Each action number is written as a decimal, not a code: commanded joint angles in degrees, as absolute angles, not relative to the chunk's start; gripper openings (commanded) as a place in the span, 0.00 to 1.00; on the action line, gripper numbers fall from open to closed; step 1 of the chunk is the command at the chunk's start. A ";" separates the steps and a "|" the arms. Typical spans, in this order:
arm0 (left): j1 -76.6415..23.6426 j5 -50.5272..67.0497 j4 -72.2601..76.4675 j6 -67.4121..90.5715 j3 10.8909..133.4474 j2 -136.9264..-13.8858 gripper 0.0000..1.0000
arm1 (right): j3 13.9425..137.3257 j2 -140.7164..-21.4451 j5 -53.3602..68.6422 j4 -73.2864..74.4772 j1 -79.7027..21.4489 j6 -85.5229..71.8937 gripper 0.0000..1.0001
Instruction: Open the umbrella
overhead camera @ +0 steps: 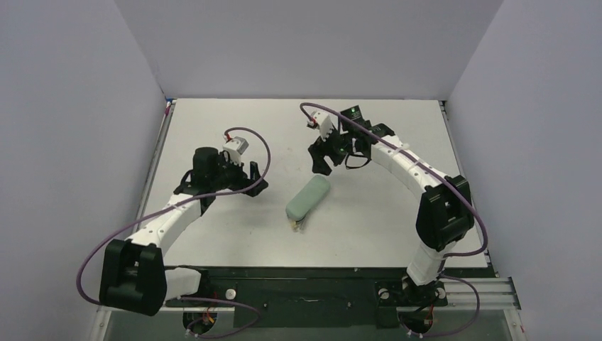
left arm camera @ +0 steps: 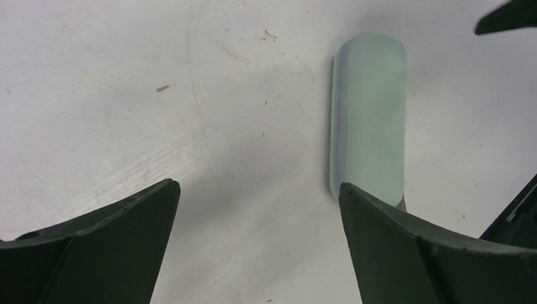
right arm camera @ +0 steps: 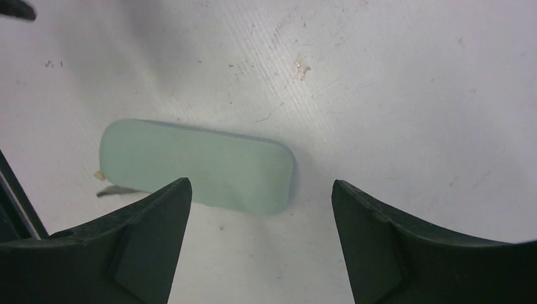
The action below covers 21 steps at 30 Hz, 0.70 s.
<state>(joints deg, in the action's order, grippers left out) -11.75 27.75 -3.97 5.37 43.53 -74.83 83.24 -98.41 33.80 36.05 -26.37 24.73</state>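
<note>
Left gripper and right gripper are both hanging with jaws spread wide, gripping nothing. The bundled umbrella is lying mid-frame between them, well apart from every table edge.

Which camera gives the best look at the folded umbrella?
The right wrist view: the umbrella shows close up and almost whole. The left wrist view hides one end behind a finger; the top view shows it whole but small.

Bright, even overhead light, soft shadows on the table, mild softness in wrist views.
</note>
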 commanded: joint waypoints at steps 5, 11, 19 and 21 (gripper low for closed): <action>-17.69 29.03 2.45 7.82 35.41 -71.53 1.00 | 75.13 -97.51 28.42 34.12 -25.47 -10.53 0.77; -25.02 29.56 7.59 7.63 35.07 -76.48 0.90 | 70.46 -98.77 30.86 31.38 -25.46 -18.95 0.78; -26.98 32.49 16.51 16.32 40.79 -90.08 0.55 | 68.55 -102.57 36.33 23.32 -24.70 -26.51 0.78; -27.82 33.33 18.10 18.29 42.71 -93.11 0.48 | 68.58 -103.91 36.54 22.96 -24.51 -27.36 0.78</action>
